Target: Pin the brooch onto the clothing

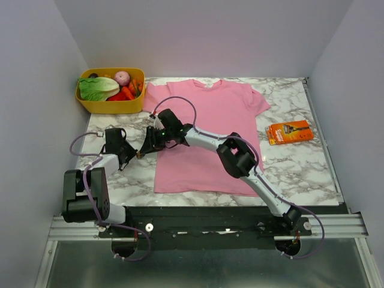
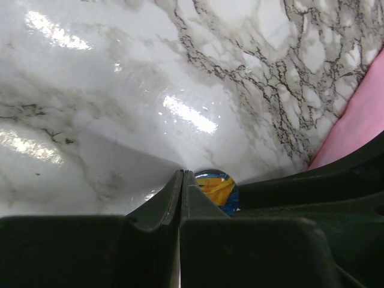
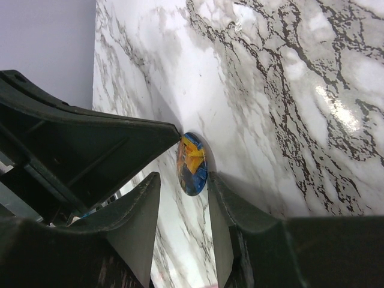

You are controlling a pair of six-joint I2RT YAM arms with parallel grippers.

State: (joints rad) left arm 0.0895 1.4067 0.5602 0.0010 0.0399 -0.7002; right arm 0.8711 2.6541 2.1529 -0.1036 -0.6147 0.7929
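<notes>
- Over bare marble table, just off the L side edge of the pink T-shirt: both grippers meet around the brooch, a small round disc w/ a blue and orange-yellow face.
- Brooch stands on edge, tilted, not lying flat, and is beside the fabric, not on it. Can't tell if its lower rim touches the tabletop.
- L gripper: fingers pressed tight together, no gap btwn them. Its tip meets the brooch's upper rim in the R wrist view. In its own wrist view the disc peeks out just right of the closed tips. Whether it actually pinches the disc: can't tell.
- R gripper: jaws part-open, brooch in the gap at the fingertips. It sits close to one finger, w/ clear space on the other side.
- R arm stretches across the shirt; L arm comes in over marble.
- Shirt lies flat, neck toward the far edge.
- Far L corner: yellow tub w/ lettuce, onion, red and orange veg.
- R of shirt: orange packet, well apart from the grippers.
</notes>
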